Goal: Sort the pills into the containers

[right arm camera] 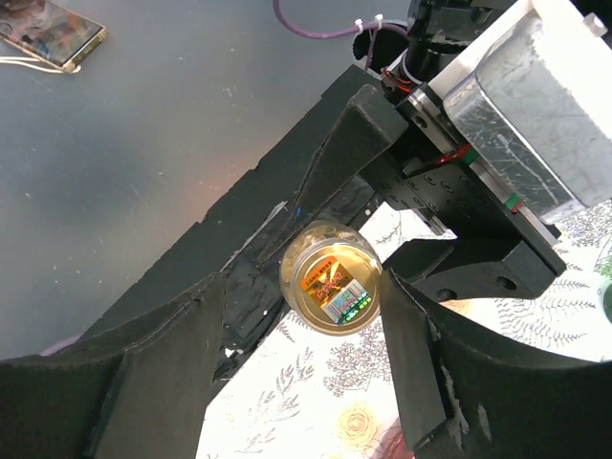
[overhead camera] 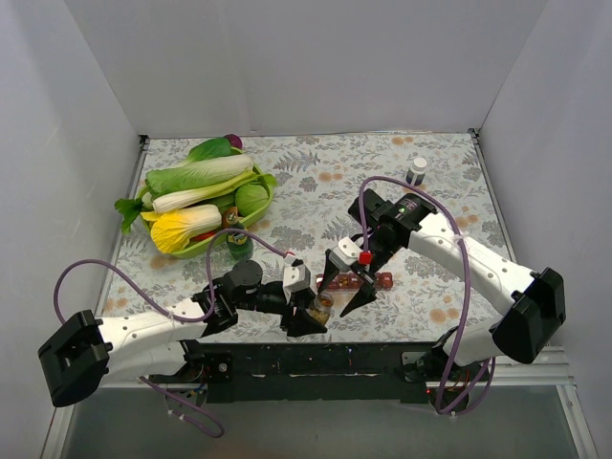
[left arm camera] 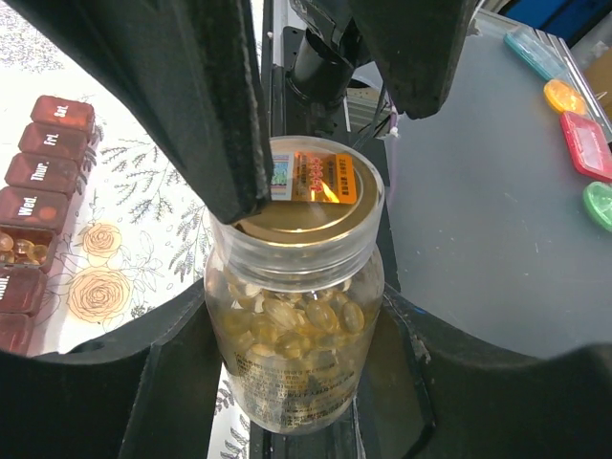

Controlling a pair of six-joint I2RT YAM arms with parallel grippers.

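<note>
I'm clamping the left gripper on the softgel jar; the right gripper is hanging spread above it, near the dark-red 7-compartment pill organizer.

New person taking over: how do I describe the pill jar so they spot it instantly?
Look at the near edge of the floral table, between the two arm bases. The left gripper clamps a clear jar of amber capsules, beside the dark-red pill strip. Unlike the white-capped bottle far right, it has a gold lid.
</note>
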